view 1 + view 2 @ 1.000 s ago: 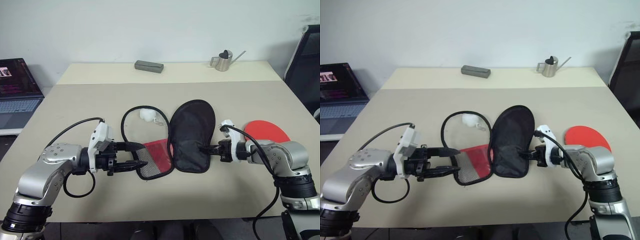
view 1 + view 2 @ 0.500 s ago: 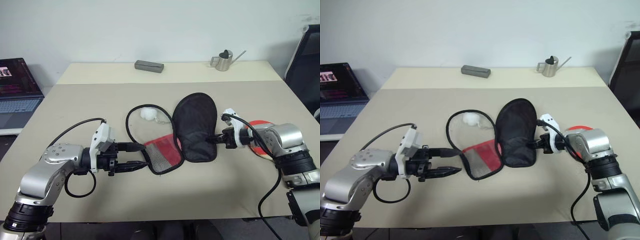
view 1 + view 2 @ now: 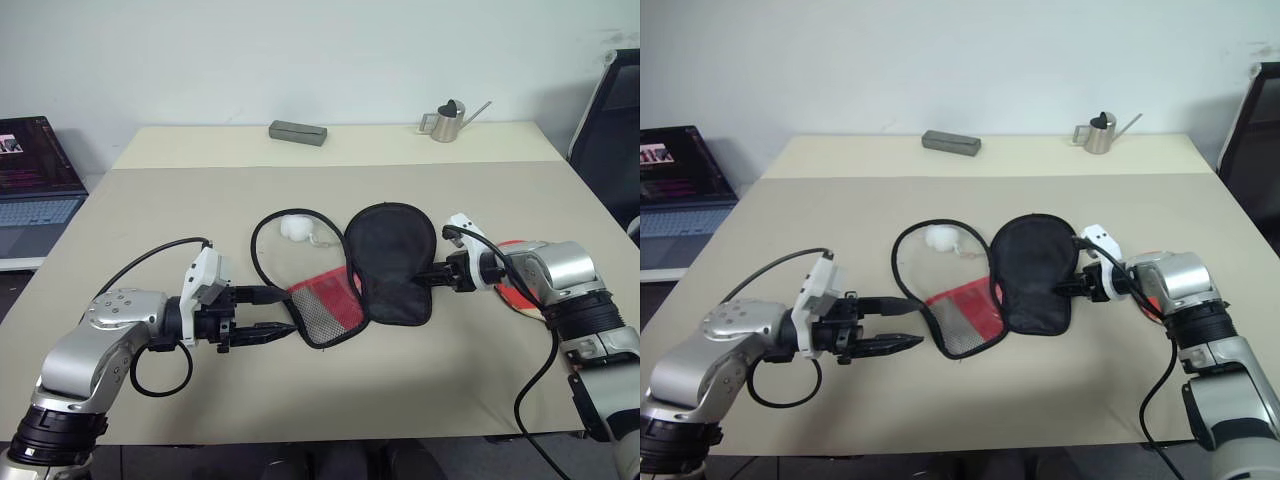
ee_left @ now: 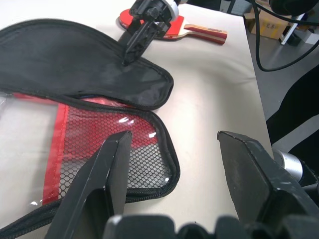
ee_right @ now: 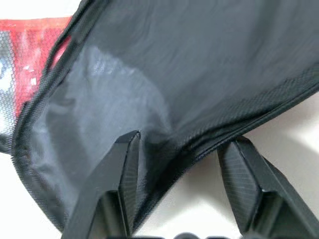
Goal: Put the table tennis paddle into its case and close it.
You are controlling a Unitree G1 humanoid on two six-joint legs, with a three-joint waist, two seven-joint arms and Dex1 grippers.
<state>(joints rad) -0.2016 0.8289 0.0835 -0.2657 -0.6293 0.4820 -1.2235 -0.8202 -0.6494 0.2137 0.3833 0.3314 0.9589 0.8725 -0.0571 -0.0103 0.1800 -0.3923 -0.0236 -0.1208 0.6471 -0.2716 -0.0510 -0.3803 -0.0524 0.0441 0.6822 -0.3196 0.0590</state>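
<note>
The case lies unzipped and spread on the table: its black half (image 3: 390, 255) to the right, its red half with mesh and clear panel (image 3: 322, 305) to the left. My right gripper (image 3: 428, 277) is at the black half's right edge, fingers apart, with that edge (image 5: 199, 99) lying between them. The table tennis paddle (image 4: 199, 31) rests on the table just behind the right gripper, its red face (image 3: 518, 298) partly hidden by my forearm. My left gripper (image 3: 285, 310) hovers open at the mesh corner (image 4: 139, 159), holding nothing.
A small white ball (image 3: 293, 228) sits at the case's far left rim. A grey box (image 3: 298, 132) and a metal watering can (image 3: 445, 122) stand at the table's far edge. A laptop (image 3: 35, 170) is off to the left, a black chair (image 3: 610, 120) to the right.
My right gripper dragged the case rightward by the black half, then opened; that half has settled flatter. The mesh corner slid out from the left gripper, which stayed still.
</note>
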